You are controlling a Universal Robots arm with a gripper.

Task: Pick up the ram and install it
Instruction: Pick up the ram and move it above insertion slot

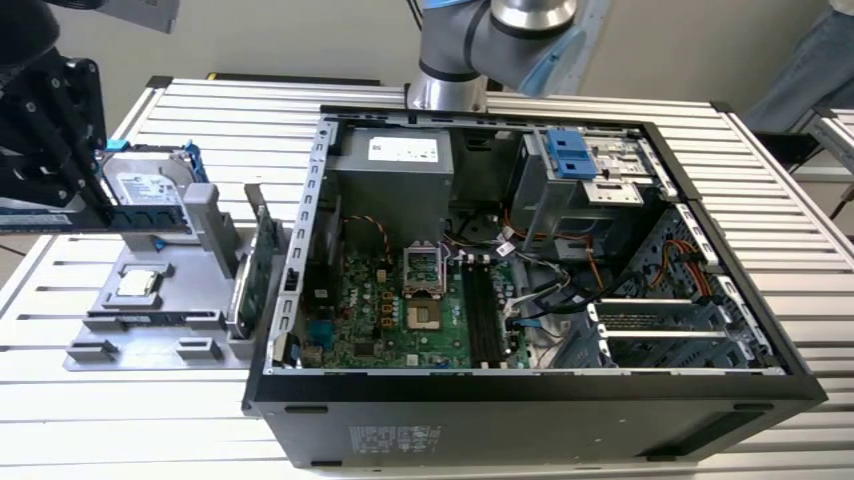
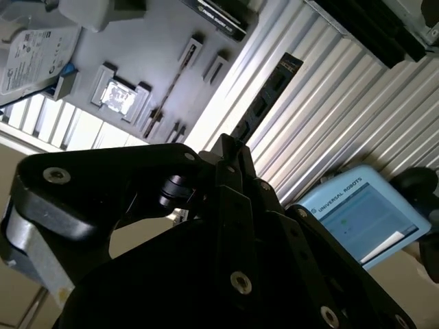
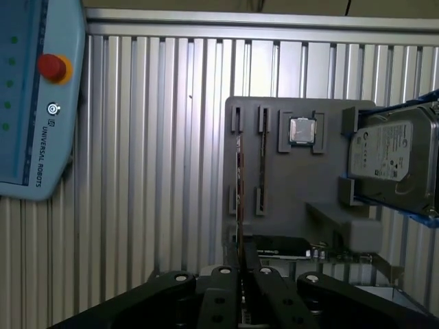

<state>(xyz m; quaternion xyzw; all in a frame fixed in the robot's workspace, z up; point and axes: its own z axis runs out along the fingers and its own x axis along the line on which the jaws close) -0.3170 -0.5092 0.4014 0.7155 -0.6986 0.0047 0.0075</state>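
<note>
With the open computer case [image 1: 534, 400] sitting at the exterior view's right and the hard drive [image 1: 140, 185] propped on the grey tray [image 1: 147, 330] nearby, your gripper [image 3: 241, 274] is clamping the ram [image 3: 240, 199].

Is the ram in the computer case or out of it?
Out. The gripper holds the ram over the grey tray, beside the open computer case.

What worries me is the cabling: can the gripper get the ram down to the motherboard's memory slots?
Probably yes: the case lies open, the memory slots look bare, and the cables lie beside them. The gripper holds the ram outside the case, over the tray.
</note>
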